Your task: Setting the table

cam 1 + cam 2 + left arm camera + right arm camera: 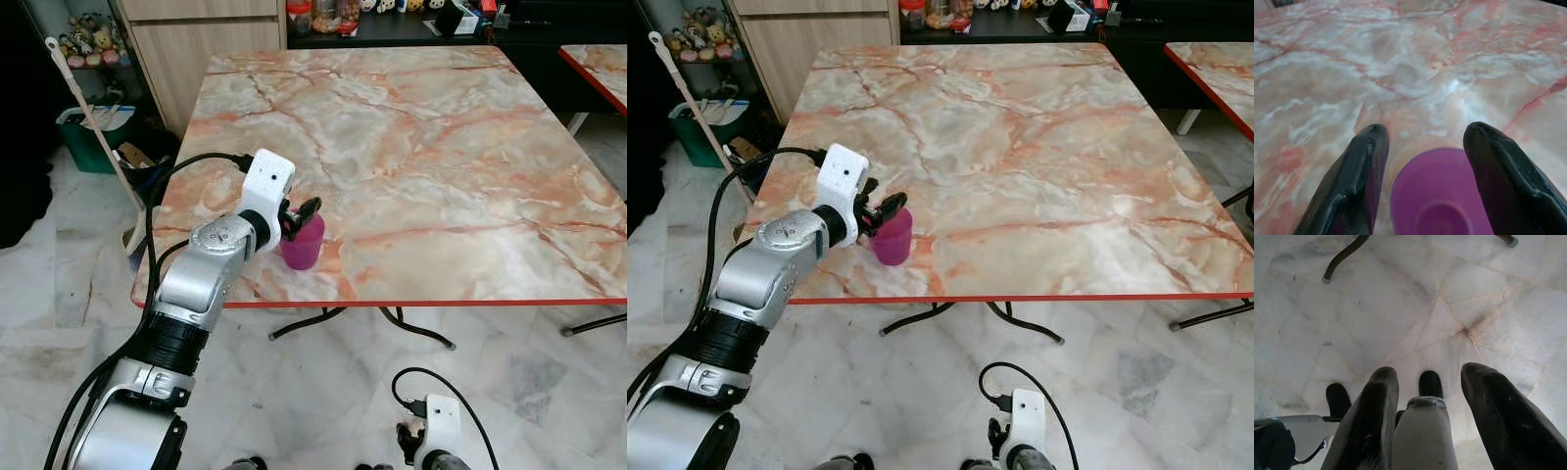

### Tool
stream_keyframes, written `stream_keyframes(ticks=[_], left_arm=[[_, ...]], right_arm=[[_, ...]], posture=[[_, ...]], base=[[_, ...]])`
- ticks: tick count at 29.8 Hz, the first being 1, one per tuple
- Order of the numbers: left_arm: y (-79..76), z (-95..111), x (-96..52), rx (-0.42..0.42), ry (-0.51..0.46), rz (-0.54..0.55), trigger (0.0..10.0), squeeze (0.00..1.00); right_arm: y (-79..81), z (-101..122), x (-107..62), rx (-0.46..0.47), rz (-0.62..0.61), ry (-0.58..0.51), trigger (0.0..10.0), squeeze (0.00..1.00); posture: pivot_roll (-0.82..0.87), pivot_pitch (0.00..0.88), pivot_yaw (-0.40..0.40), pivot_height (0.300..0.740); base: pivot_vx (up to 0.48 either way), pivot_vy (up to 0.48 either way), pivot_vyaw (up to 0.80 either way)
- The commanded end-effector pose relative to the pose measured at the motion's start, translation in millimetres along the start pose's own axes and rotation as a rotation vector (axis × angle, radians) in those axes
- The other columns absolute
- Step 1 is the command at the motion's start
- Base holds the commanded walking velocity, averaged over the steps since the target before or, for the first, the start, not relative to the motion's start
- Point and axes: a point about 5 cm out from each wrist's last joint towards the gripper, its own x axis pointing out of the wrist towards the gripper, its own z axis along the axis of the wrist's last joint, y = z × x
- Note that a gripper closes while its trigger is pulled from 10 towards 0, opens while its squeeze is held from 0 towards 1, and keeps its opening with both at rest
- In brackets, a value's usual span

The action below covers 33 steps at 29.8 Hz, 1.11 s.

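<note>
Purple cup (pixel 302 245) stands upright on marble table (pixel 421 147), mouth up, long axis vertical, near the front edge. Its near side is partly hidden behind left gripper (pixel 298 214); the spread fingers (pixel 1359 181) straddle the rim, contact unclear, probably not clamped. Right gripper (pixel 1425 416) hangs low, fingers apart, over floor (pixel 1415 308)
</note>
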Motion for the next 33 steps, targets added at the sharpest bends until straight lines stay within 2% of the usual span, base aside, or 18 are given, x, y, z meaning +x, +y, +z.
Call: stream_keyframes(ticks=[1,9,19,29,33], left_arm=[[1.6,0,0.1,-0.005,0.011,0.007,10.0,0.0],[11.2,-7,-1.9,0.007,0.077,0.015,10.0,0.0],[12.9,-15,-0.9,0.006,0.126,0.022,10.0,0.0],[14.1,-11,1.7,0.005,0.135,0.014,10.0,0.0],[11.2,-8,6.5,0.036,0.151,-0.023,10.0,0.0]], right_arm=[[0.1,-6,-1.0,0.001,-0.004,0.025,10.0,0.0],[0.7,-6,-0.9,0.009,-0.001,0.024,10.0,0.0],[0.2,-6,-0.9,0.005,-0.003,0.025,10.0,0.0],[-0.3,-6,-1.0,0.008,-0.004,0.026,10.0,0.0],[0.8,-6,-0.8,0.009,-0.001,0.026,10.0,0.0]], posture=[[0.1,0.143,0.016,0.74],[0.1,0.14,0.018,0.74],[0.1,0.141,0.018,0.74],[0.1,0.14,0.018,0.74],[0.1,0.137,0.024,0.74]], base=[[0.0,0.0,0.0],[0.0,0.0,0.0],[0.0,0.0,0.0],[0.0,0.0,0.0],[0.0,0.0,0.0]])
